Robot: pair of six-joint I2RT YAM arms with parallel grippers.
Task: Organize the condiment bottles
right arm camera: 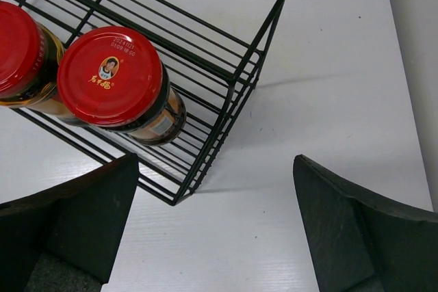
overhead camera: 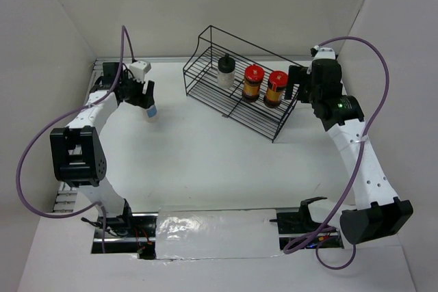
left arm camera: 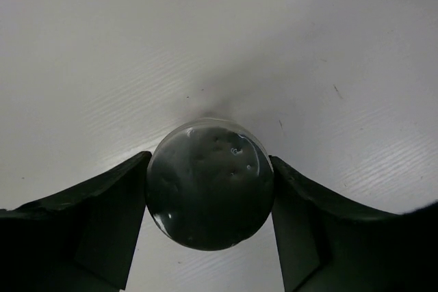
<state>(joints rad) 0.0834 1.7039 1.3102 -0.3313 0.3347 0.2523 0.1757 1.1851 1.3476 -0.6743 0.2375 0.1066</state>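
My left gripper (overhead camera: 146,95) is shut on the white jar with a blue label (overhead camera: 151,111) at the table's far left. In the left wrist view both fingers press the jar's grey cap (left arm camera: 209,193), with the gripper (left arm camera: 210,160) at a slant. I cannot tell whether the jar rests on the table. Two red-capped jars (overhead camera: 252,82) (overhead camera: 276,87) and the pale black-capped jar (overhead camera: 226,71) stand in the black wire rack (overhead camera: 205,87). My right gripper (overhead camera: 295,84) is open and empty at the rack's right end; in the right wrist view (right arm camera: 215,162) one red cap (right arm camera: 109,76) is near its left finger.
White walls enclose the table on the left, back and right. The rack's right corner (right arm camera: 263,39) lies just ahead of my right gripper. A sheet of clear plastic (overhead camera: 212,230) lies at the near edge between the arm bases.
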